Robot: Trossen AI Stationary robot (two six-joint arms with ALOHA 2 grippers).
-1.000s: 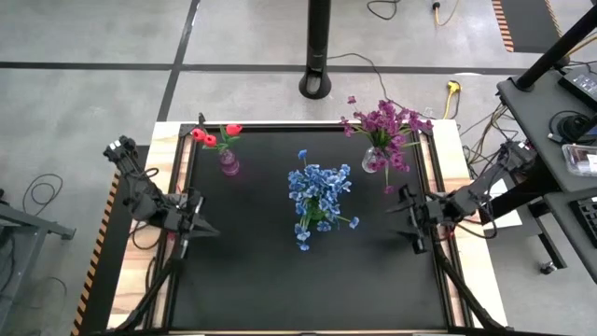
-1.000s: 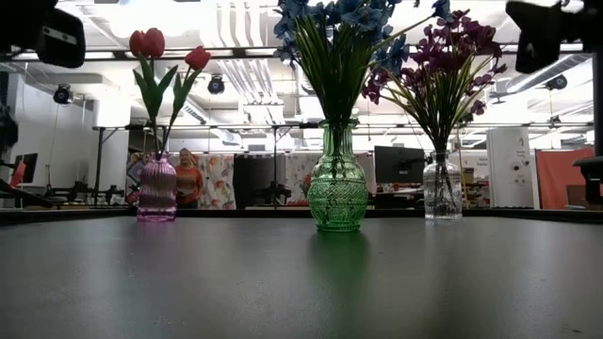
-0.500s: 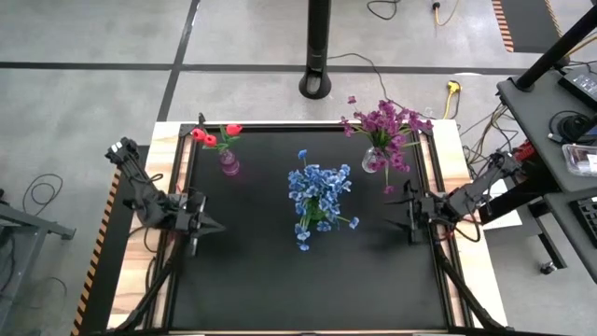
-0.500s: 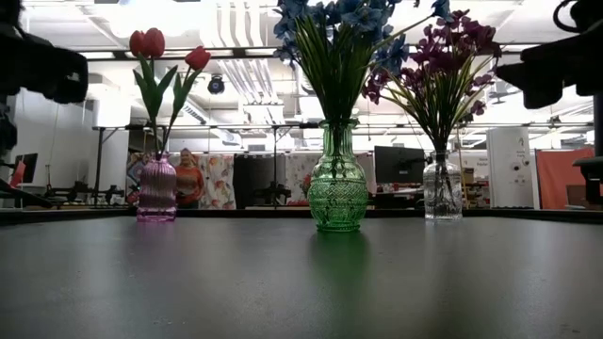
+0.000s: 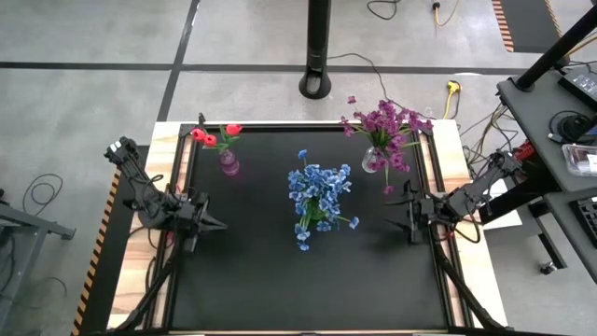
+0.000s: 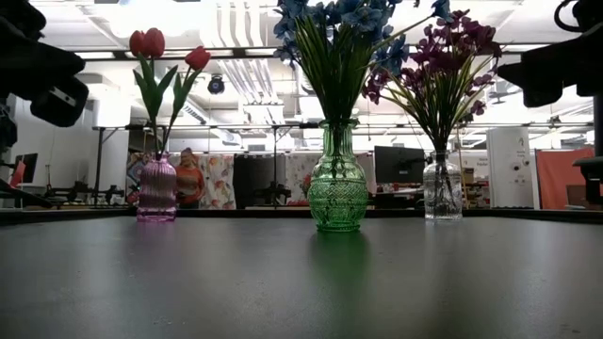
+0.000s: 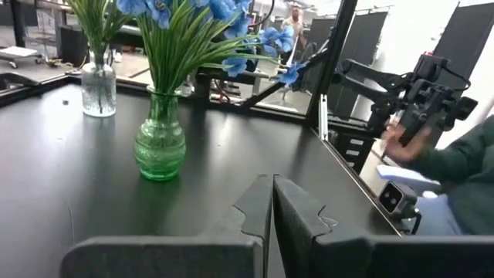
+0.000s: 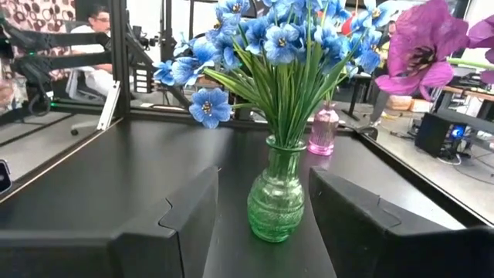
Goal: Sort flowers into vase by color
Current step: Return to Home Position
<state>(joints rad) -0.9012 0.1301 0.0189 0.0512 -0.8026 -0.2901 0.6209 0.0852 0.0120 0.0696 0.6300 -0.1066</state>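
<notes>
1. High view: left gripper [image 5: 210,224] has its fingers pressed together, empty; right gripper [image 5: 399,220] has its fingers apart, empty.
2. Blue clustered flowers [image 5: 317,189] in a green glass vase [image 8: 276,205] stand between them, ahead of each.
3. Best to withdraw each arm straight back, clear of the overhanging blooms.

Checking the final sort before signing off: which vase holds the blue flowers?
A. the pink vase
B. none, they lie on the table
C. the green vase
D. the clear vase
C: the blue flowers stand in the green vase; the red tulips are in the pink vase, the purple sprays in the clear vase. The left gripper and right gripper hang at opposite sides of the table.
</notes>
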